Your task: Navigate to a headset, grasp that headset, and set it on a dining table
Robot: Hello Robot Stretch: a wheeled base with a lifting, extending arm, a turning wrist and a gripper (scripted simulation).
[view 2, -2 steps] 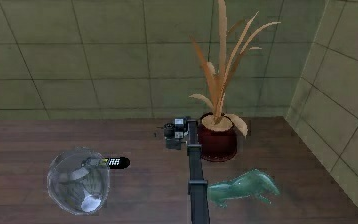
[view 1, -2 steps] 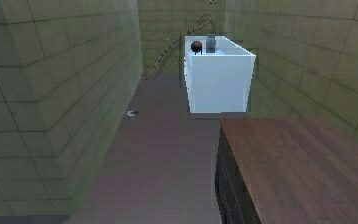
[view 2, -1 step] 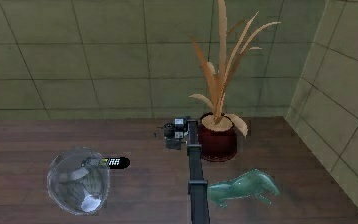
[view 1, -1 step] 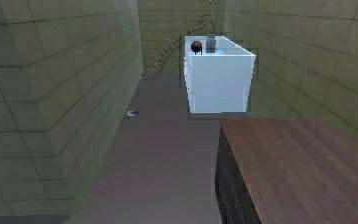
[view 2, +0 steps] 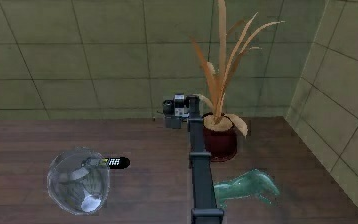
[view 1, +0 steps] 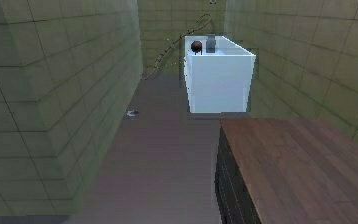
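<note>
The pincer (view 2: 174, 108) stands at the far end of the arm (view 2: 200, 170), which lies stretched across the wooden desk (view 2: 32, 145) to its back edge, where the wood meets the tiled wall (view 2: 87, 60). Whether the pincer is open, closed or gripping cannot be told. A greyish lump sits right at its tip against that back edge, so whether it holds anything cannot be told either. That lump may be the headset, a guess resting only on the arm being stretched to exactly that spot, as suits a thing pushed far back; its shape is too small to confirm. Well away from the pincer, ahead of the robot down a narrow tiled room, a white tub (view 1: 219, 85) stands with a dark round thing (view 1: 197, 46) on its rim. Just to the pincer's right a potted plant (view 2: 224, 138) in a dark red pot stands near the wall, its long tan leaves rising past the pincer. The arm runs right beside the pot, probably the tightest spot for drawing back. Nearer the robot and to the pincer's left sits a clear glass bowl (view 2: 79, 180). Nearer and to its right, beside the arm, lies a teal shape (view 2: 249, 187). Between the bowl and the pincer lies a small dark flat thing (view 2: 117, 161) with pale marks. The dining table is yet to be found.
</note>
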